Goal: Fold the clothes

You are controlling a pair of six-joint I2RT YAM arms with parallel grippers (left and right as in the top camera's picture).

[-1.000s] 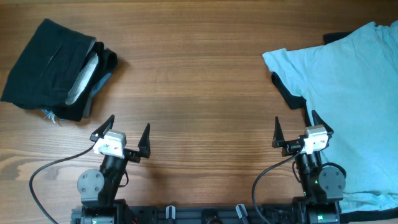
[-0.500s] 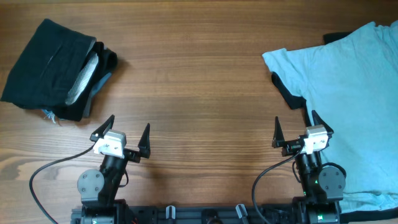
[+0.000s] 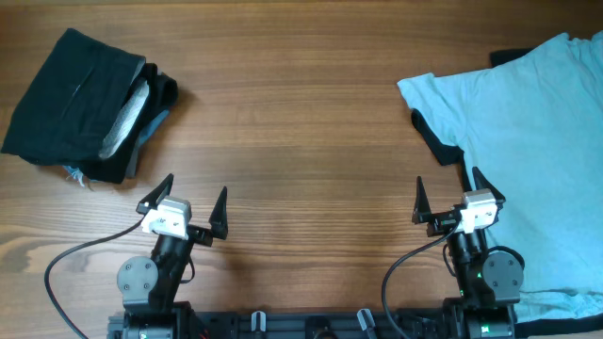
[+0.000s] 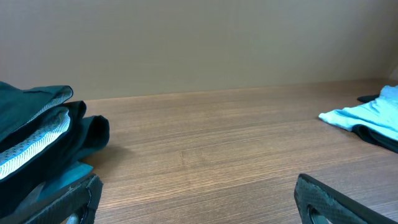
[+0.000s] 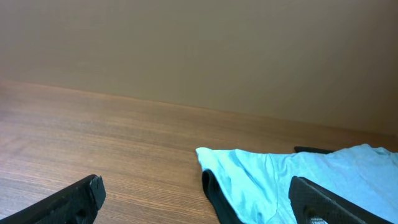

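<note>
You have a bare wooden table of warm brown planks (image 3: 301, 104) filling the overhead view, its grain running side to side, and both wrist views show it ending at a plain beige wall (image 4: 199, 43). The pale sky-blue short-sleeved T-shirt (image 3: 532, 141) lies spread and unfolded over the right side of the frame, running off the right edge, with one sleeve pointing toward the centre. A black garment (image 3: 433, 146) shows from under that sleeve and again at the upper right corner. In the upper left sits a folded pile of black clothes (image 3: 71, 99), a pale grey lining (image 3: 127, 118) showing at its right edge. Your left gripper (image 3: 196, 185) is at the lower left of centre, fingers spread wide and holding nothing, above bare wood. Your right gripper (image 3: 447, 177) is at the lower right, fingers equally wide apart and empty, just beside the shirt's left edge. A black cable (image 3: 66, 259) loops along the bottom left.
</note>
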